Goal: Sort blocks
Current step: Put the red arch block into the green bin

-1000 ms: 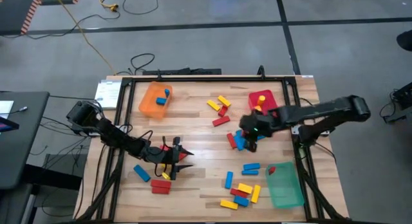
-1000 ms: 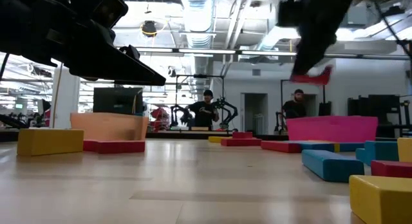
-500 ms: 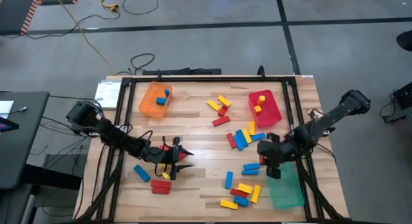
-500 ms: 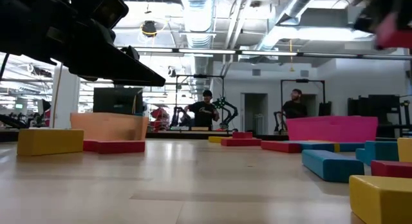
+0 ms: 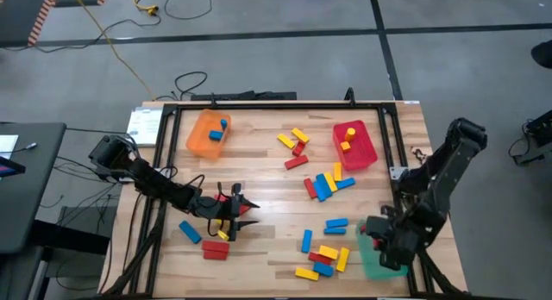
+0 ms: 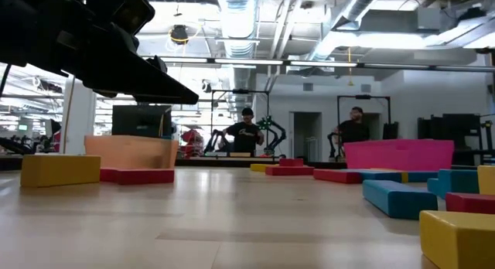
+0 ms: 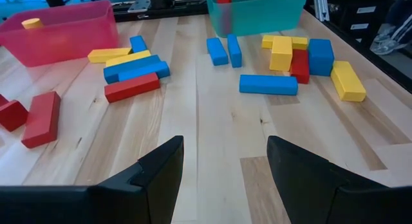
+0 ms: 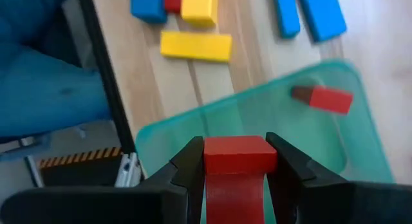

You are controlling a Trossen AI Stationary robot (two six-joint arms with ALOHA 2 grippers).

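Pinching 1 red block above the green tray, the right gripper could drop it outside if released off-centre.

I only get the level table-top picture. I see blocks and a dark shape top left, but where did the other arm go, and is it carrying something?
Observer: The right claw hangs over the green tray, pinching a red block.
Operator: Is that tray empty?
Observer: No, another red block already lies in it.
Operator: And that dark shape near me?
Observer: It's the left claw, open, holding nothing, above some blocks.
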